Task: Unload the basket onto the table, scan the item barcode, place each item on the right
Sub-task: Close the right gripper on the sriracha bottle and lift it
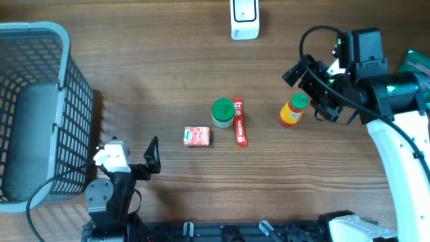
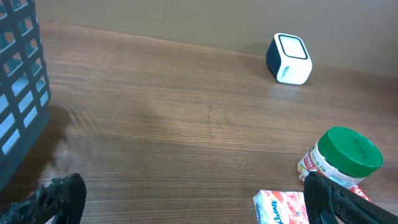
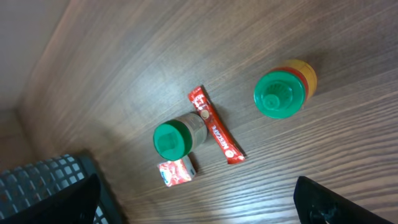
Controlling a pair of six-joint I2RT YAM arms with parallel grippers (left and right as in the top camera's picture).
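Wooden table (image 1: 168,74), here's the spread: basket (image 1: 74,87) on the left edge, white scanner (image 1: 244,19) at the far side. Mid-table, a green-lidded jar (image 1: 223,112) right beside a red sachet (image 1: 240,122), a small packet (image 1: 197,136) just left, a bottle (image 1: 293,111) standing off right.

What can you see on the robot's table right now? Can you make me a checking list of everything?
Surface: wooden table, brown boards, no spills seen.
Job's things: white scanner at the far edge; green-lidded jar, red sachet, small red packet and yellow bottle in the middle.
Clutter: green packet at the right edge, only partly in view.
Grippers: left gripper and right gripper both open, holding nothing.
Cables: black cable looping over the right arm; second cable by the left arm.
Surroundings: grey-blue basket at the left side.
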